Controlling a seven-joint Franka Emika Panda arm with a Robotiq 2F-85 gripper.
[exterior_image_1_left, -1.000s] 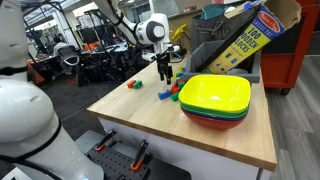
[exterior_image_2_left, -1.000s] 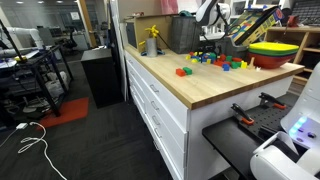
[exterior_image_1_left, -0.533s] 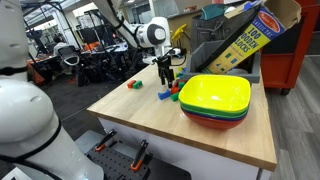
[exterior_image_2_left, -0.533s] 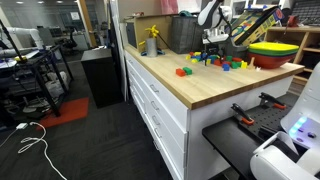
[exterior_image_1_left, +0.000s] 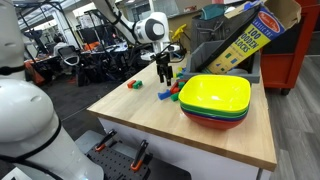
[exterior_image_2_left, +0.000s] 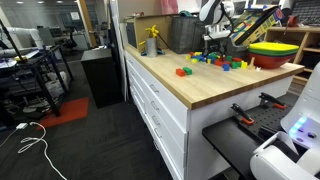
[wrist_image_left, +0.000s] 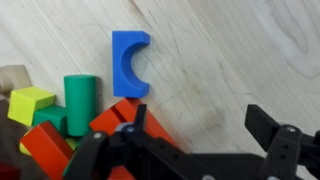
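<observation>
My gripper (wrist_image_left: 200, 128) is open and hangs just above the wooden tabletop (wrist_image_left: 230, 50), with bare wood and the end of a red block between its fingers. Its left finger is beside a red block (wrist_image_left: 112, 122). A blue arch block (wrist_image_left: 130, 62) lies a little ahead of it, with a green cylinder (wrist_image_left: 80, 100) and a yellow block (wrist_image_left: 30, 103) to the left. In both exterior views the gripper (exterior_image_1_left: 164, 72) (exterior_image_2_left: 211, 52) points down over a scatter of coloured blocks (exterior_image_2_left: 222, 63) near the table's back. A blue block (exterior_image_1_left: 165, 95) lies in front of it.
A stack of yellow, green and red bowls (exterior_image_1_left: 215, 100) (exterior_image_2_left: 273, 52) stands beside the blocks. A tilted wooden-blocks box (exterior_image_1_left: 245, 40) and a grey bin (exterior_image_2_left: 180, 35) stand behind. A red and a green block lie apart. The table edge (exterior_image_1_left: 170, 140) is near.
The arm has shifted only slightly over the blocks. The jaws have stayed open and no block has moved.
</observation>
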